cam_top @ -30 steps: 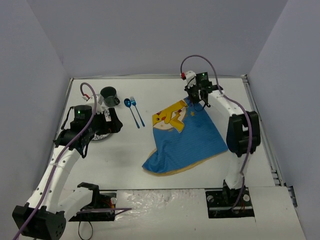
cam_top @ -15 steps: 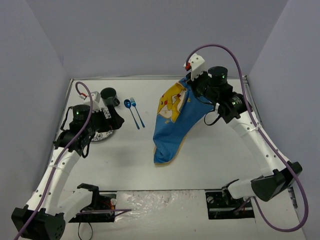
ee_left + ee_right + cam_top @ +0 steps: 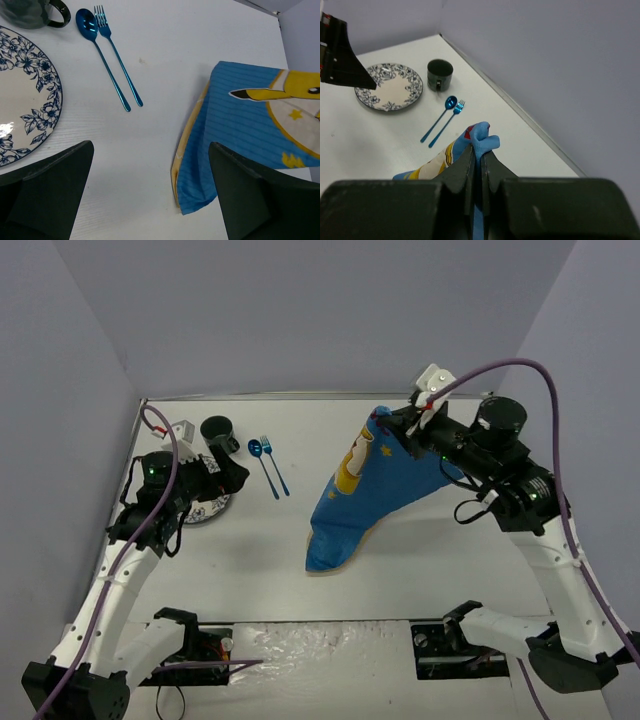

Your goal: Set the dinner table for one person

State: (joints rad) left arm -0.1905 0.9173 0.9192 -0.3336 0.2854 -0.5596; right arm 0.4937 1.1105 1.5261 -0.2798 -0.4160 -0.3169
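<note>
Illumination is bright, even and diffuse, from overhead. The placemat (image 3: 345, 515) casts only a faint, soft-edged shadow on the dinner table (image 3: 250, 560). The plate (image 3: 30, 95) shows one small glare spot. Wrist-view fingers (image 3: 45, 195) appear dark and slightly blurred

Inventory, quantities as observed.
Table (image 3: 250, 550): 1.
Plate (image 3: 390, 94), white with blue floral pattern: 1.
Mug (image 3: 440, 75), dark: 1.
Spoon (image 3: 104, 61), metallic blue: 1.
Fork (image 3: 120, 57), metallic blue: 1.
Cloth (image 3: 378, 490), blue with yellow figure: 1.
Cutlery subtotal: 2 pieces.
Crockery subtotal: 2 pieces.
</note>
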